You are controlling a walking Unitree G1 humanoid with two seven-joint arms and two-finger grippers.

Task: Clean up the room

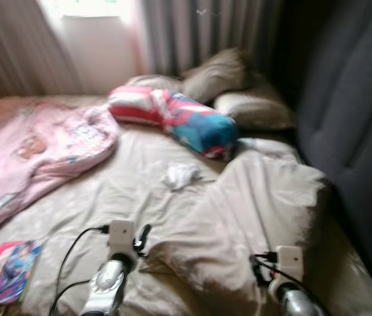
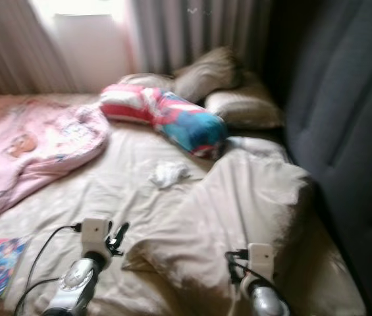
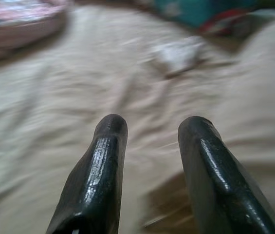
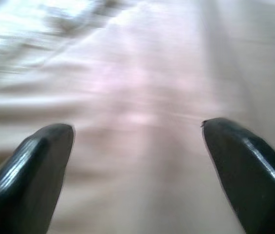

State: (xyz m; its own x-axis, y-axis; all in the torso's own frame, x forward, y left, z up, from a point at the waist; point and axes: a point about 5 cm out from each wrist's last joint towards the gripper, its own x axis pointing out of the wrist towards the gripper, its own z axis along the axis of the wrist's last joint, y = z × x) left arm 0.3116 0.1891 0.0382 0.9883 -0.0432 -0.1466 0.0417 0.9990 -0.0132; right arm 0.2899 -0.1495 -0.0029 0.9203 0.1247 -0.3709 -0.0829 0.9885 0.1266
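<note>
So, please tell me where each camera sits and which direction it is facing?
Left eye, right eye: on the head, looking down over the bed; both arms show, left gripper beside the beige duvet.
Left wrist: looks along its open fingers toward the white cloth, shared with the head views.
Right wrist: along the open right gripper, over the duvet.

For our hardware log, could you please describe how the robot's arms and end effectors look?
Both arms are silver metal with white box-shaped wrist modules and black cables. The left end effector and right end effector each have two long, glossy black fingers with rounded tips.
</note>
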